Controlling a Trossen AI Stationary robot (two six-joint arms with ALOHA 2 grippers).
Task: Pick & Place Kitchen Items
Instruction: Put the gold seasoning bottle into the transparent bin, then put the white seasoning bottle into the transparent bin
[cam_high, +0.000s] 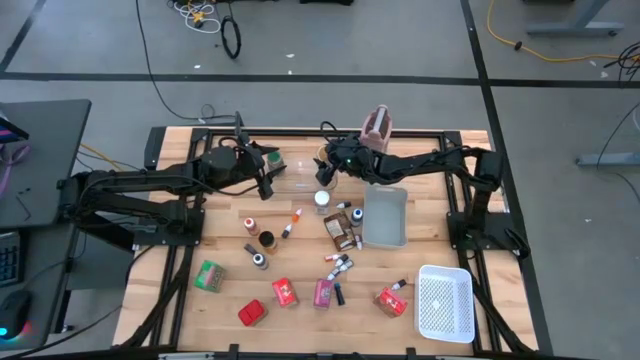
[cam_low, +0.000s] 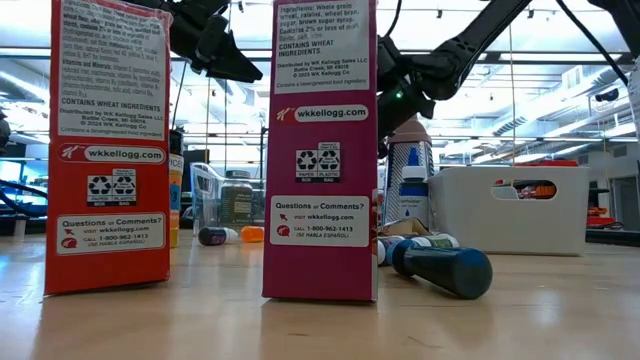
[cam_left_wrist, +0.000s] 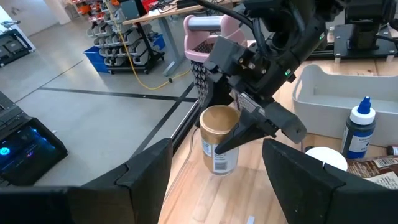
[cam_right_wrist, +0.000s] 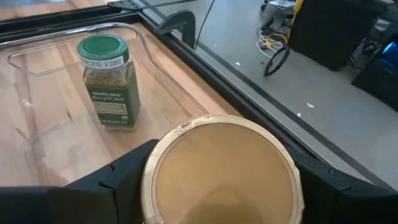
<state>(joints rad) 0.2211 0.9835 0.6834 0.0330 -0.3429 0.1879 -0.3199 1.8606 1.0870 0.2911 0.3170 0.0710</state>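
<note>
A jar with a gold lid (cam_left_wrist: 219, 140) is upright at the clear bin's right end, near the table's far edge, beside the pinkish jug (cam_left_wrist: 208, 43). My right gripper (cam_left_wrist: 235, 138) slants down over it, open, with a finger on each side of the lid (cam_right_wrist: 221, 168). My left gripper (cam_left_wrist: 217, 186) hovers open and holds nothing, left of the jar (cam_high: 268, 178). A green-lidded spice jar (cam_right_wrist: 109, 81) stands inside the clear bin (cam_right_wrist: 155, 68). More small jars, bottles and packets (cam_high: 285, 292) lie on the table's near half. My right gripper has its fingers (cam_left_wrist: 245, 130) on either side of the gold-lidded jar's top, slanting down from the table's right. I cannot tell whether they touch it. The jar's base is in or just over the clear bin.
A grey tray (cam_high: 385, 218) lies right of centre and a white mesh basket (cam_high: 445, 303) at the near right. A white-lidded jar (cam_high: 322, 198) and a blue-capped bottle (cam_left_wrist: 360, 127) stand close by. Two upright packets (cam_low: 322, 150) fill the low view's foreground.
</note>
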